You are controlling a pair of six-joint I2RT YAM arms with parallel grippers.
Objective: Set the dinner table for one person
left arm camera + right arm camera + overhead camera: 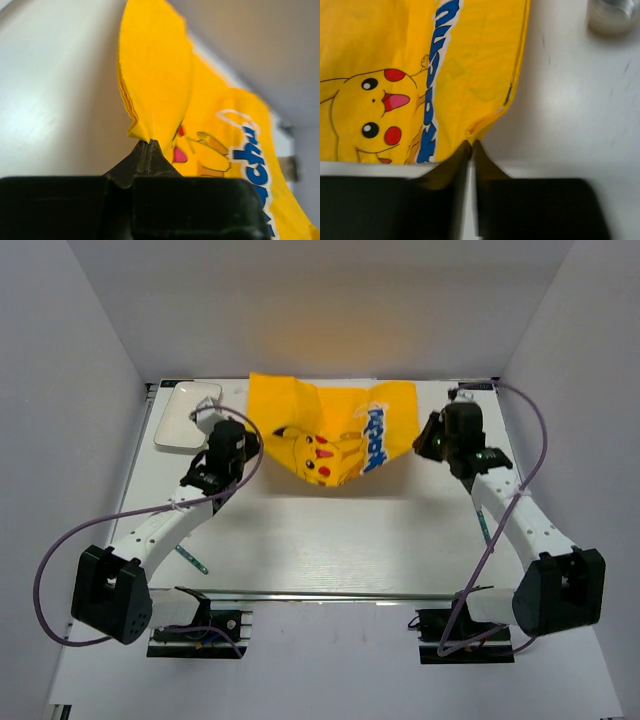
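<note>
Only the wrist views show left claw [148, 143] and right claw [471, 144] pinched tight on the yellow mat [330, 435].

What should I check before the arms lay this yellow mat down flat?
1. Grip of left gripper on yellow mat corner: ok, shut on it.
2. Grip of right gripper on its corner: ok.
3. Mat taut between them: not ok, it sags and folds.
4. Gap between white plate and mat: ok.
5. Gap between metal object and mat's right edge: ok.
6. Far corners resting on dinner table: cannot tell.
</note>
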